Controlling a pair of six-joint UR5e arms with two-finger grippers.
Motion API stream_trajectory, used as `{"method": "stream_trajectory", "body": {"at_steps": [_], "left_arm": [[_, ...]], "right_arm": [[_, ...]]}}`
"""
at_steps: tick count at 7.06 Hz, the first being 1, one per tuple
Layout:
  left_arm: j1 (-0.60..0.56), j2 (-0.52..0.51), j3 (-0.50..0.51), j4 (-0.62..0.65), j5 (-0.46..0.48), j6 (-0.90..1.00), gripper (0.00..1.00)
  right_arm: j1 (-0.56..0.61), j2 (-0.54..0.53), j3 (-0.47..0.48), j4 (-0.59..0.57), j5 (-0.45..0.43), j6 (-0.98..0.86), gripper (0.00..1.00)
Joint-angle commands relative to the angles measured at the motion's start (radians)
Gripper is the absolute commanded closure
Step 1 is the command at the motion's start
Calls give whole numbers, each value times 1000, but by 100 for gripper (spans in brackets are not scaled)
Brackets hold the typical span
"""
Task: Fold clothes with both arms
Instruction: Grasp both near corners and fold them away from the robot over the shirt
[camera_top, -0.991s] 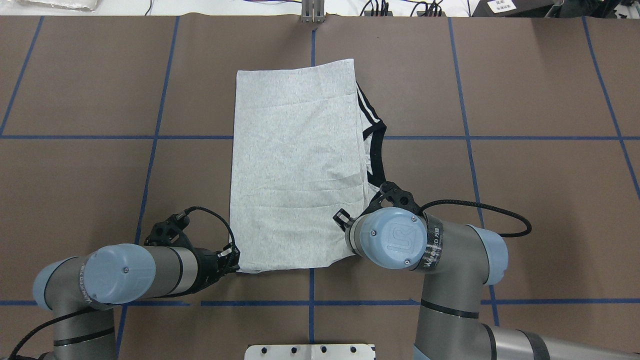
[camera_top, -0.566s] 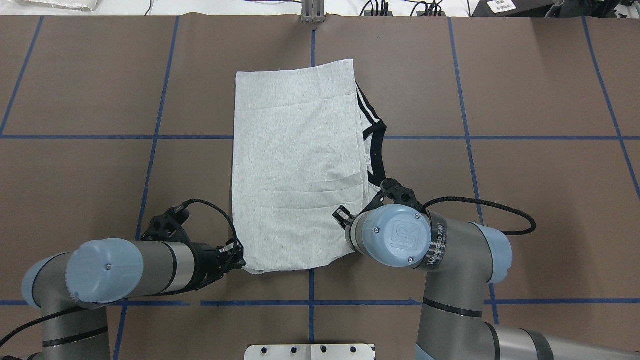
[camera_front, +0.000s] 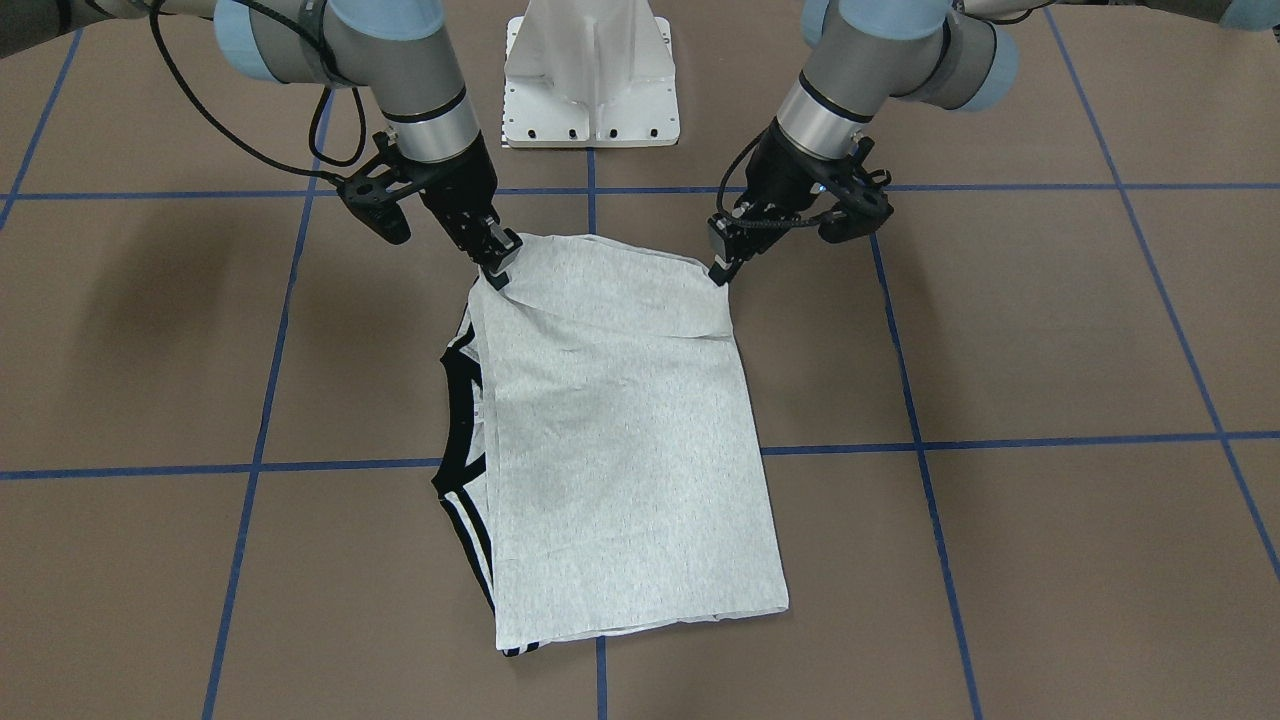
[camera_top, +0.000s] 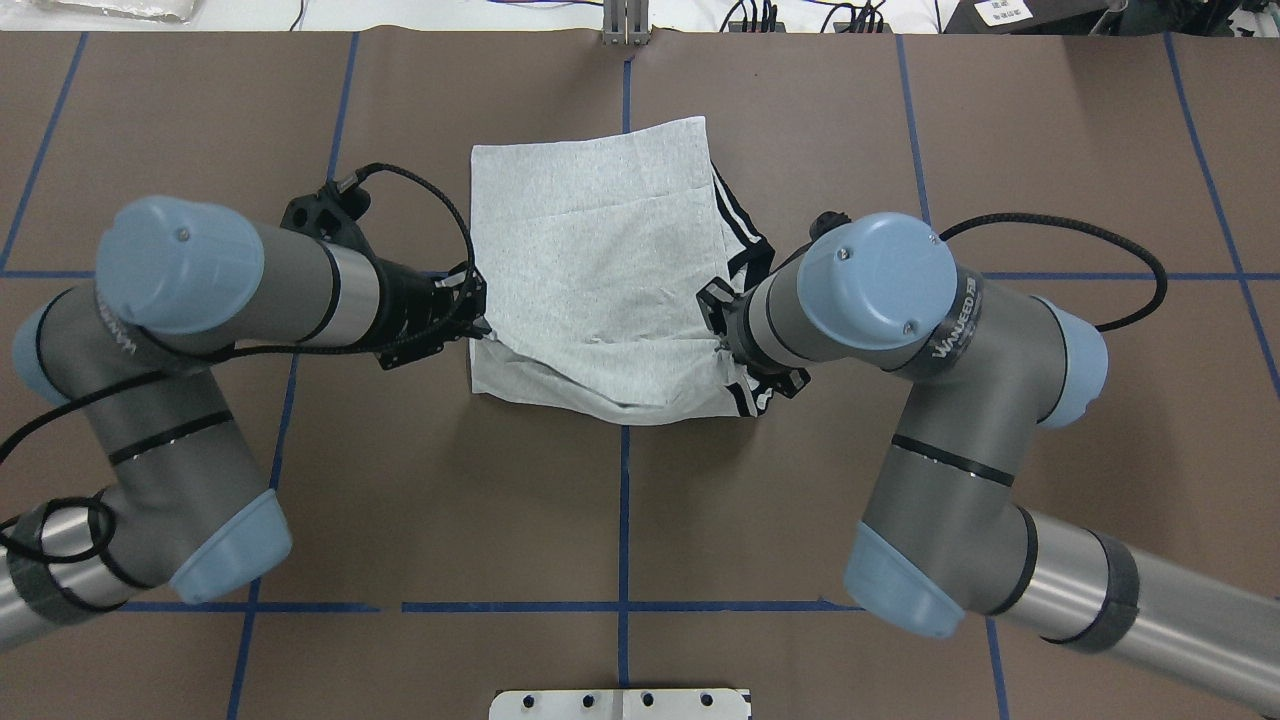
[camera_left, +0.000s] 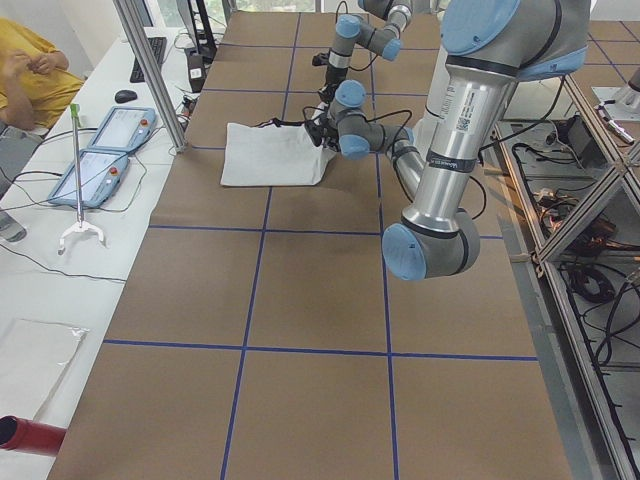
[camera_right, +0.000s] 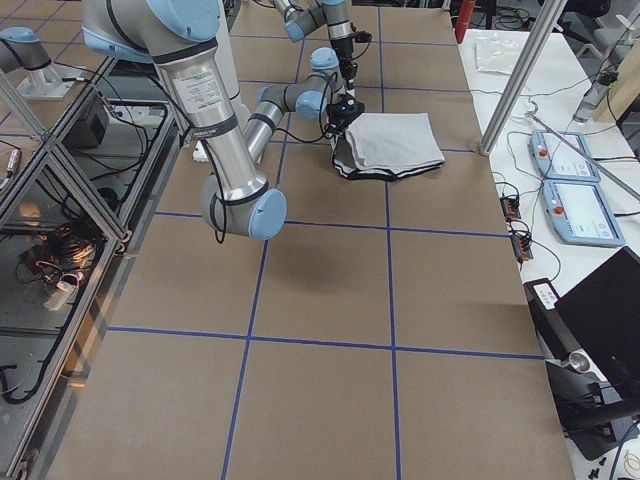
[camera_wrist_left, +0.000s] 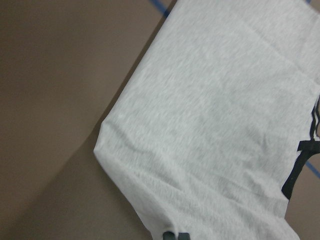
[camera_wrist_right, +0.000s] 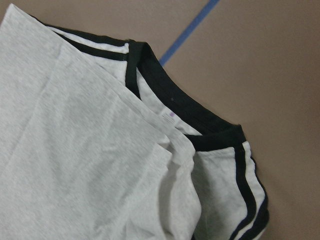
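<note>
T-shirt (camera_front: 620, 440) corners in left hand (camera_front: 722, 268) and right hand (camera_front: 497, 268), latter's grip hidden overhead

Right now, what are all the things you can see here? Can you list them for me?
shirt: one, light grey with black collar and black-and-white stripes, middle of the table.
table: one, brown with blue lines, under everything.
white block: one, white, at the table's edge between the arms.
screens: two, grey-blue, on the white bench beside the table.
person: one, yellow top, by that bench.
arms: two, silver-grey with pale blue caps, left arm and right arm either side of the shirt.
grippers: two, black, left gripper and right gripper each pinching a shirt corner.
</note>
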Motion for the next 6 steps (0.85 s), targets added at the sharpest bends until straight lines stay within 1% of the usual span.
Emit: {"method": "stream_trajectory", "body": {"at_steps": [1, 2, 3, 4, 5, 6], "left_arm": [[-96, -102, 155, 11, -12, 97, 100], [-123, -139, 221, -13, -14, 126, 100], [-137, -159, 317, -98, -12, 133, 100], [-162, -194, 412, -174, -12, 134, 100], [-179, -244, 501, -206, -12, 142, 100], [-188, -275, 566, -231, -12, 162, 100]], "right_arm": [[117, 173, -226, 3, 92, -83, 100], [150, 245, -340, 4, 112, -136, 100], [197, 323, -479, 19, 161, -202, 100], [231, 377, -620, 111, 188, -234, 100], [244, 419, -737, 197, 189, -238, 100], [248, 449, -796, 211, 187, -249, 100]]}}
